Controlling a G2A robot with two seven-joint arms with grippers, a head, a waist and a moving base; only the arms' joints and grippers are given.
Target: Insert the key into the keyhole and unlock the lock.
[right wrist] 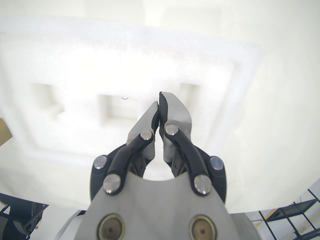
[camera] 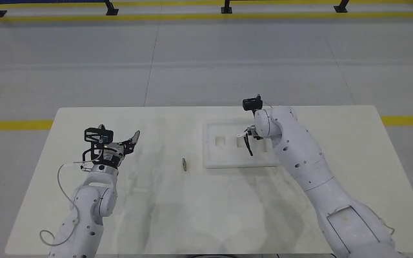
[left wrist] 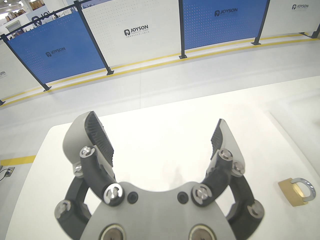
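A small brass padlock with a silver shackle lies on the white table, between the two arms; in the left wrist view the padlock lies flat, off to the side of the fingers. My left gripper stands open above the table, left of the padlock, with nothing between its fingers. My right gripper is shut over the white foam tray. No key shows between its pads. A thin dark ring-like curve lies in one tray recess.
The foam tray has several shallow square recesses and stands right of the table's middle. A tan object shows past the tray's edge. Bare table lies between padlock and left gripper. Fence panels stand beyond the table.
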